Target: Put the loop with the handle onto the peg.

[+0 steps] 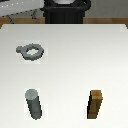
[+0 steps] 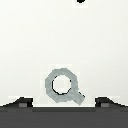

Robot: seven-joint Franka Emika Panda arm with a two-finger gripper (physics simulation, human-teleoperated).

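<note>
The loop with the handle (image 1: 31, 51) is a small flat grey-teal ring lying on the white table at the exterior view's left, towards the far side. The peg (image 1: 33, 104) is an upright dark grey cylinder near the front, at the exterior view's left. The gripper shows in part at the exterior view's top left edge. In the wrist view my gripper (image 2: 64, 102) is open and empty, with its two dark fingertips (image 2: 22, 102) wide apart. The loop (image 2: 62, 86) lies on the table below, between them, and nothing is touching it.
A brown wooden square-sided block (image 1: 96, 105) stands upright near the front at the exterior view's right. The robot's dark base (image 1: 64, 10) is beyond the table's far edge. A small dark spot (image 2: 80, 1) shows at the edge of the wrist view.
</note>
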